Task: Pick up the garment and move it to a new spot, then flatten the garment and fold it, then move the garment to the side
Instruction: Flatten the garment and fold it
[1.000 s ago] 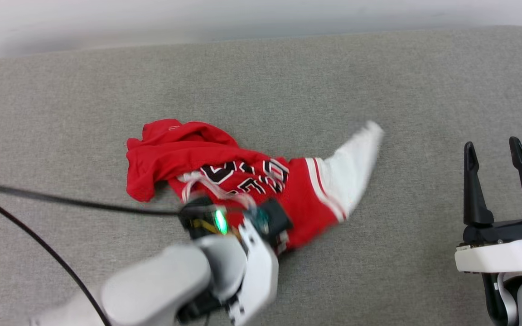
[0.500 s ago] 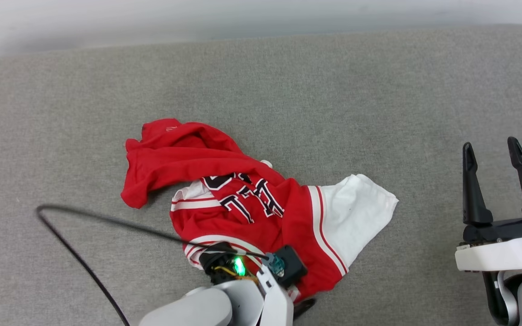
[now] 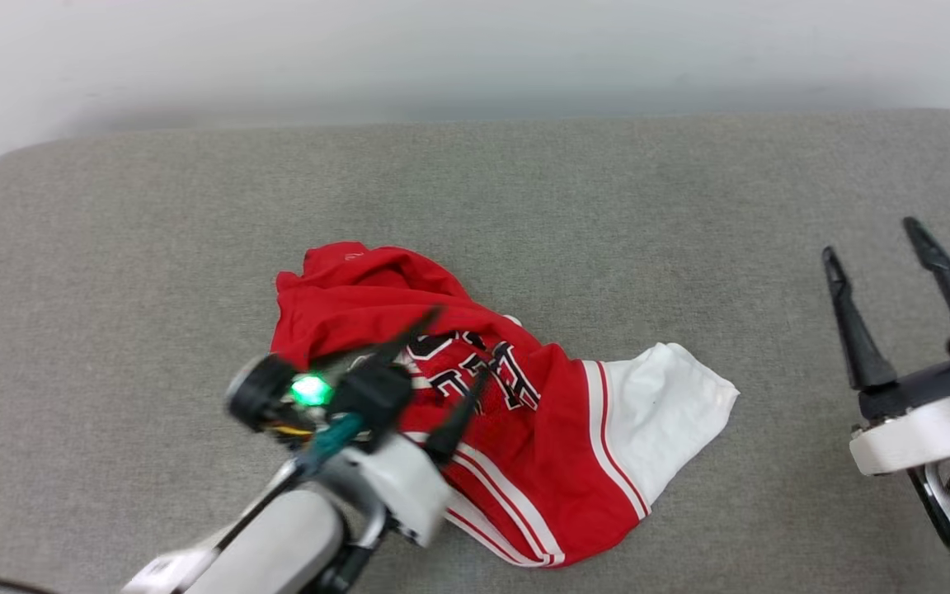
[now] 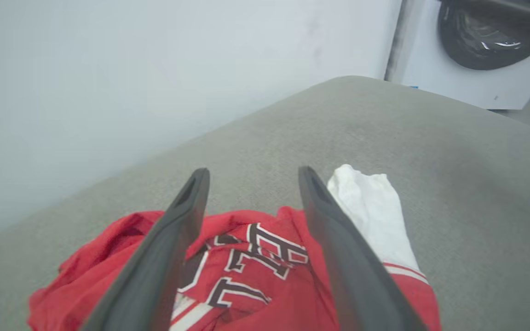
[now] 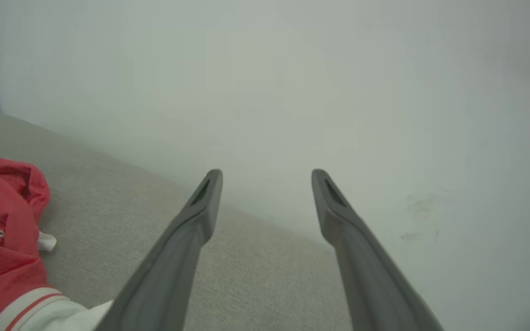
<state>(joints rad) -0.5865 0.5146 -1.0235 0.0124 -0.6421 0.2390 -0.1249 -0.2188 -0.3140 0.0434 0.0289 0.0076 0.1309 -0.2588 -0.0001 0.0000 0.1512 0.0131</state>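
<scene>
- Head view: the garment [image 3: 541, 462], a red jersey-style T-shirt, lies crumpled near the middle of the bench [image 3: 607, 181], somewhat nearer the near edge than the far one.
- Its white sleeve [image 3: 665, 412] spreads flat toward the right edge, joined to the red body by red-and-white striped trim; the red body bunches into soft folds toward the left edge.
- Black-and-white lettering [image 3: 508, 375] is partly creased into the folds.
- The left gripper [image 3: 463, 341] stands over the lettering, its fingers spread wide and grasping nothing; a green light [image 3: 307, 389] glows on its wrist.
- The right gripper [image 3: 870, 237] stands near the right edge, well apart from the garment, its fingers likewise released.
- The bench is covered in grey woven fabric with a fine, matte grain, and its far corners are rounded.
- A plain pale wall [image 3: 475, 58] runs behind the far edge.
- Left wrist view: the left gripper [image 4: 253, 170] frames the garment [image 4: 256, 280] and sleeve [image 4: 371, 207].
- Right wrist view: the right gripper [image 5: 267, 172] points at the wall [image 5: 292, 69]; the garment [image 5: 2, 257] lies at the left.
</scene>
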